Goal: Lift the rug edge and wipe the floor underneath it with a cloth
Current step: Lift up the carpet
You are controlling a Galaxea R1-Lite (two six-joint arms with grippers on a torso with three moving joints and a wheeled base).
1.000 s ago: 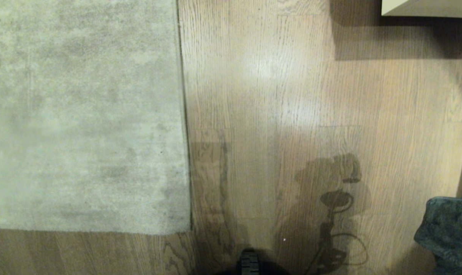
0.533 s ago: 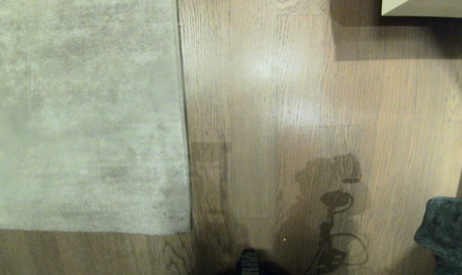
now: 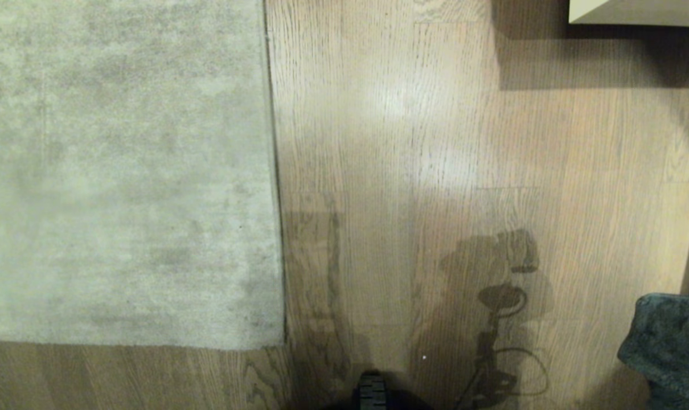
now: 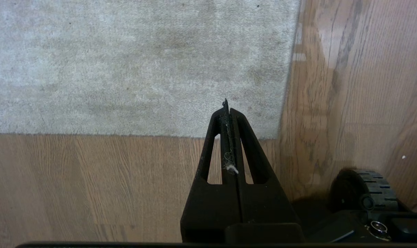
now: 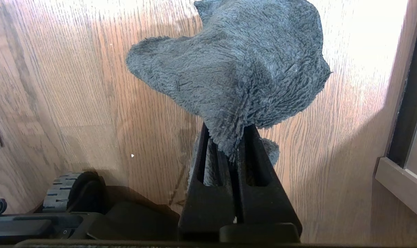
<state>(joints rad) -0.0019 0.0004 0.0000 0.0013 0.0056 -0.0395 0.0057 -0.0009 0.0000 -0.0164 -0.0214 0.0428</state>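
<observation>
1. Nothing has moved since the earlier head views: rug, cloth and shadows sit exactly where they were, and both arms stay put.
2. From the left wrist view, the left gripper [image 4: 227,105] has its jaws pressed together on nothing (only a wisp of lint clings between them), and the rug [image 4: 132,65] corner lies just to the right of its tip and a little below, at about 3 to 4 o'clock.
3. In the head view the rug [image 3: 122,171] fills the 9 to 11 o'clock side, its long bound edge running from 12 to 6 o'clock down the bare floor [image 3: 413,159], so the left arm looks the nearer one for lifting that edge.
4. The right gripper [image 5: 234,137] is clamped on the cloth [image 5: 236,65], which flops over its tip above the floor; the head view shows the cloth [image 3: 669,347] at 4 o'clock, well apart from the rug.
5. No brand, label or writing is readable anywhere.
</observation>
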